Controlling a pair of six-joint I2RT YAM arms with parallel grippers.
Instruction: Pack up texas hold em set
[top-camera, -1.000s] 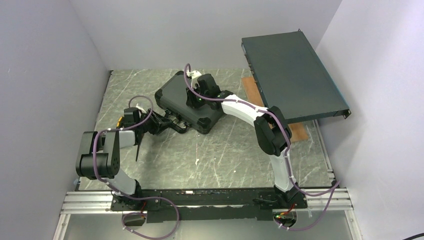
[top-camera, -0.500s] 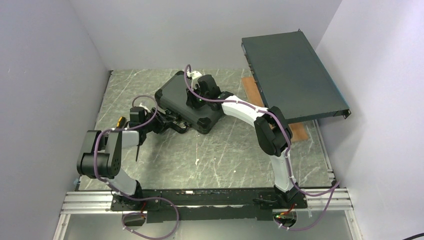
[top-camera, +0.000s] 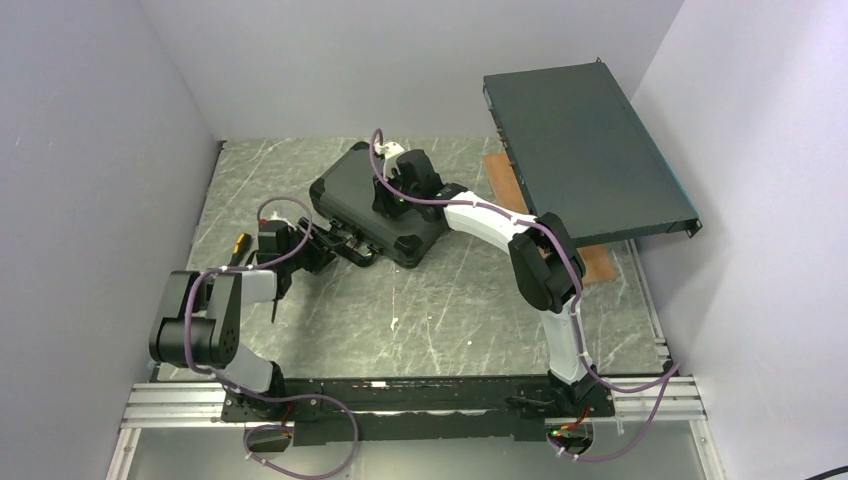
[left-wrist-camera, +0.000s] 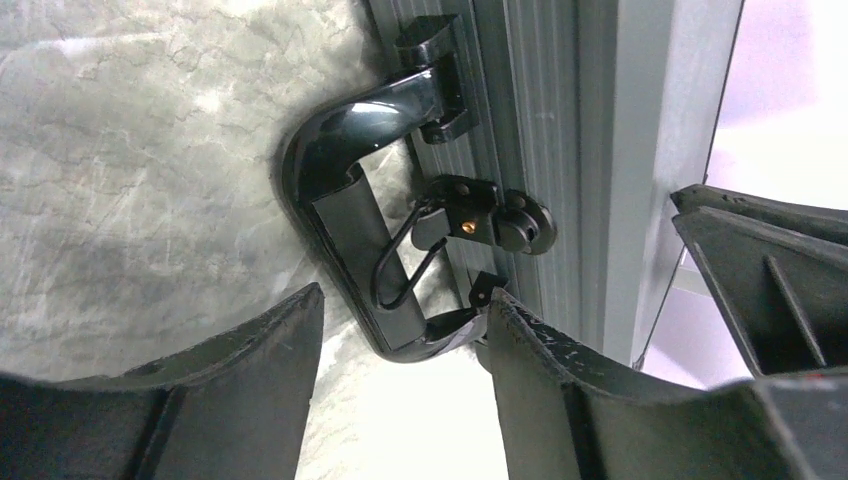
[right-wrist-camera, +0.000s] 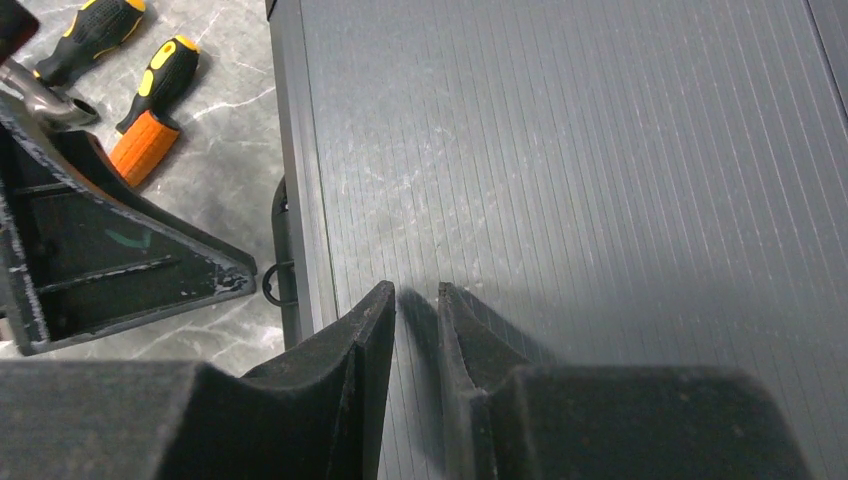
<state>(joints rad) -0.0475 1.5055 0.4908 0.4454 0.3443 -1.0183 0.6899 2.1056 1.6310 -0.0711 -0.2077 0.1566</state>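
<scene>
Black and closed, the small hard case (top-camera: 375, 205) of the texas hold em set is seen lying flat on the marbled grey desk (top-camera: 450, 310), toward 12 o'clock from the desk's middle, and turned at an angle to the desk's edges. Its carrying handle (left-wrist-camera: 330, 190) is set on the side facing 8 o'clock, and a small latch (left-wrist-camera: 490, 220) with a wire loop is seen just beside it on the case's front wall. None of the set's chips, cards or other pieces can be seen.

The left hand (top-camera: 335, 240) is held low at the 8 o'clock side of the case, pointed at the handle. In the left wrist view its fingers (left-wrist-camera: 250, 380) are spread well apart, with one end of the handle lying in the gap between them; whether they touch it cannot be told.

The right hand (top-camera: 392, 200) is set down on the ribbed lid from above, near the lid's middle. Its fingers (right-wrist-camera: 365, 330) are drawn close, a narrow gap left between them, and nothing is held there.

Black-and-yellow-handled screwdrivers (right-wrist-camera: 150, 100) lie on the desk at 9 o'clock of the case. A large flat dark grey box (top-camera: 585, 150) is seen tilted at 2 o'clock, well apart from the case.
</scene>
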